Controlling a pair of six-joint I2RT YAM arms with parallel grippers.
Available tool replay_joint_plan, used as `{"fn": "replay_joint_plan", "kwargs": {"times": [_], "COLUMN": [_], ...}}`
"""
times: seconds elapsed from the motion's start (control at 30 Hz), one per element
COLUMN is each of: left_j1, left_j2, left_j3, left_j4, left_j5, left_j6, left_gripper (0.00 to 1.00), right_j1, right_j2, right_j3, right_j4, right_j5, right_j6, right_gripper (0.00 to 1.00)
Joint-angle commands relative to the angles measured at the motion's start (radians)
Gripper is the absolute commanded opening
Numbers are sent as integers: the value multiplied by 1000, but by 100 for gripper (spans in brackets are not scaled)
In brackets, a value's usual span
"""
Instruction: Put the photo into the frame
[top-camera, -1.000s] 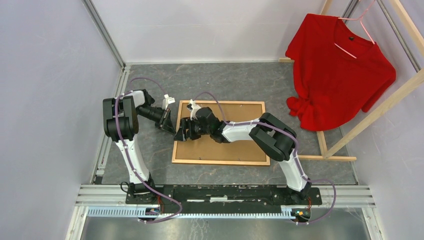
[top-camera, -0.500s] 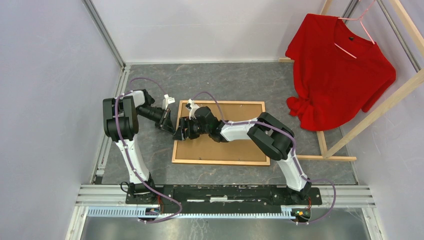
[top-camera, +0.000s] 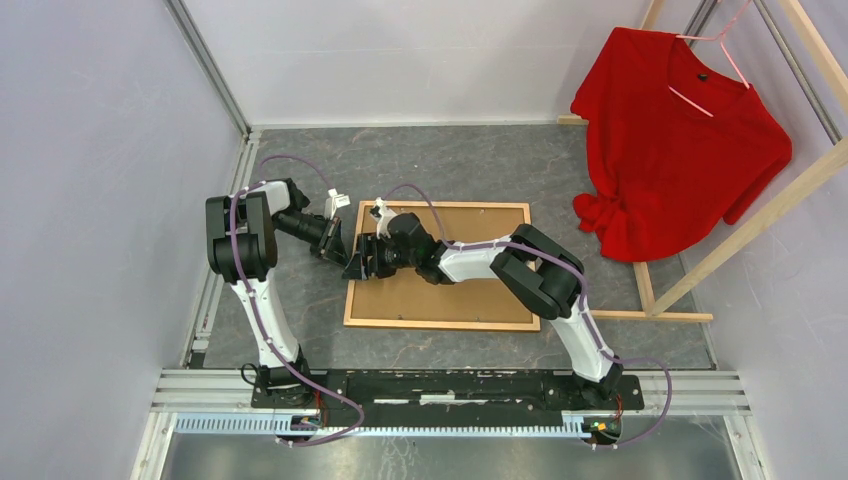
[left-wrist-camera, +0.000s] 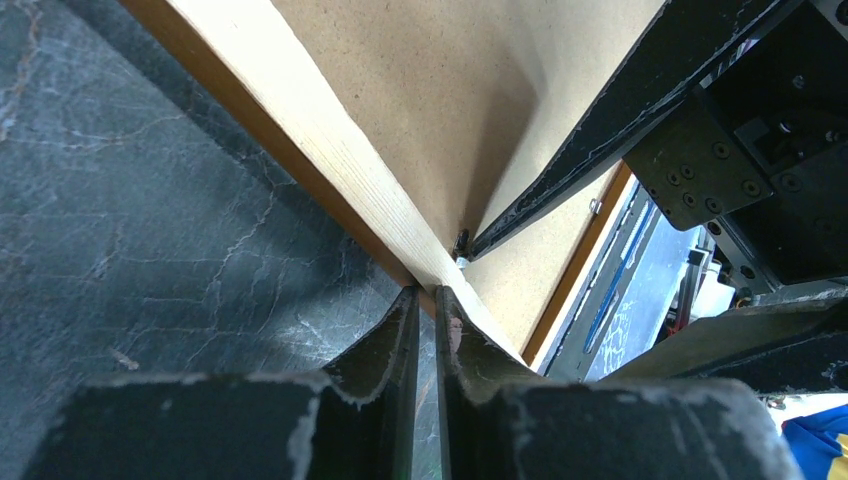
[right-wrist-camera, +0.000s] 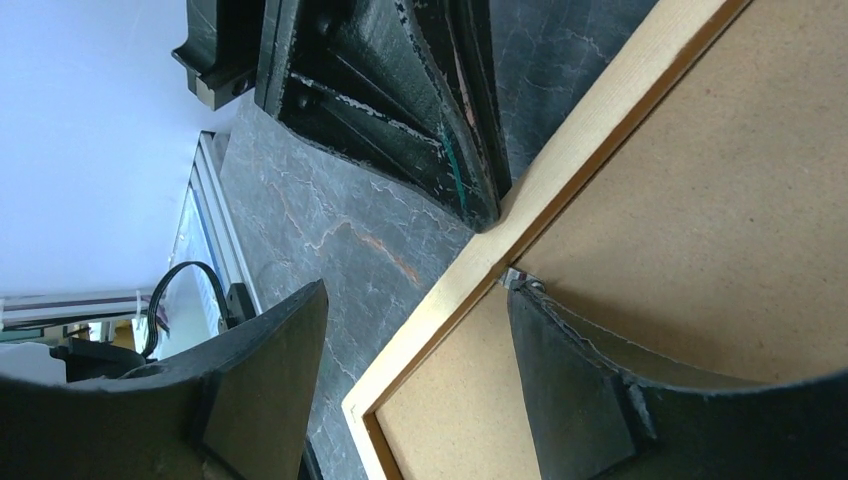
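Dark marbled bench (top-camera: 470, 160), pale walls (top-camera: 100, 150), frame (top-camera: 440, 322) lying flat; left end effector (left-wrist-camera: 427, 300) pressed together, right end effector (right-wrist-camera: 418, 295) spread astride its rail.

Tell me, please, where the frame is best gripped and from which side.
Probably grip the frame by its left rail, coming from above, with one claw finger outside it and one inside. It lies flat and the backing board fills it, so only the thin raised rail offers opposite faces.
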Motion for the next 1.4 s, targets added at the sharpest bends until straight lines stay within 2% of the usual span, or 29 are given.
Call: {"fn": "replay_joint_plan", "kwargs": {"times": [0.0,0.33,0.5,0.63,0.67,0.7,0.77,0.9,1.07,1.2,1.37], "left_j1": [-6,-10,-9,-5,-3,0,2,2,2,2,0], "left_j2": [-9,-12,-17,-43,-52,-62,-82,-129,-210,-303,-386], "left_j3": [21,17,23,40,46,56,75,92,63,18,-39], "left_j4": [64,64,64,55,48,38,16,-46,-99,-143,-164], "left_j5": [-23,-22,-29,-42,-44,-45,-46,-46,-57,-65,-113], "left_j6": [-9,-3,-5,-2,0,2,12,57,110,155,173], "left_gripper": [16,16,17,35,43,52,59,65,68,71,70], "right_j1": [9,6,4,1,2,1,3,26,115,212,256], "right_j2": [36,35,-34,-216,-275,-327,-421,-611,-751,-759,-739], "right_j3": [37,40,33,-70,-105,-144,-208,-407,-615,-630,-616], "right_j4": [-6,-12,-27,-16,-20,-52,-136,-257,-290,-328,-342], "right_j5": [-9,3,17,64,65,72,84,118,213,334,402], "right_j6": [5,-6,-85,-266,-320,-384,-505,-678,-818,-895,-908], "right_gripper": [73,73,76,81,82,83,83,81,78,75,68]}}
